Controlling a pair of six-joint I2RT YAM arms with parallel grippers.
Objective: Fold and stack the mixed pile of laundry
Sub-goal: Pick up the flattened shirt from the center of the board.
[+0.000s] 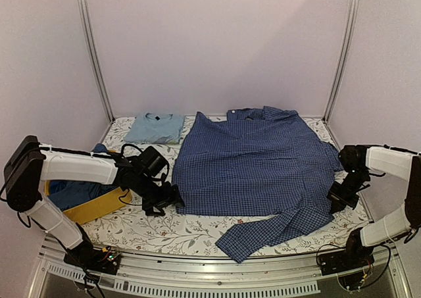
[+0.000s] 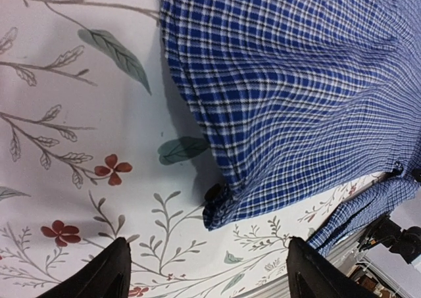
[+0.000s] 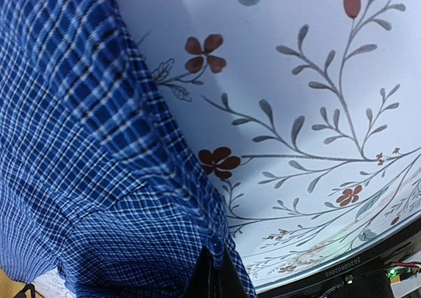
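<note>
The navy-and-white checked shirt (image 1: 256,160) lies spread flat on the floral table cover, collar at the back, one sleeve trailing to the front edge. My left gripper (image 1: 172,199) is open and empty beside the shirt's front left corner (image 2: 227,209), its fingertips (image 2: 108,272) apart over bare cover. My right gripper (image 1: 337,196) is shut on the shirt's right edge (image 3: 217,248), pinching the hem. A folded light blue T-shirt (image 1: 155,127) lies at the back left. Darker blue clothes (image 1: 72,193) sit in the yellow basket.
The yellow fabric basket (image 1: 99,209) stands at the left under my left arm. The floral table cover (image 1: 151,229) reaches the metal front rail (image 1: 210,272). Purple walls close in the back and sides.
</note>
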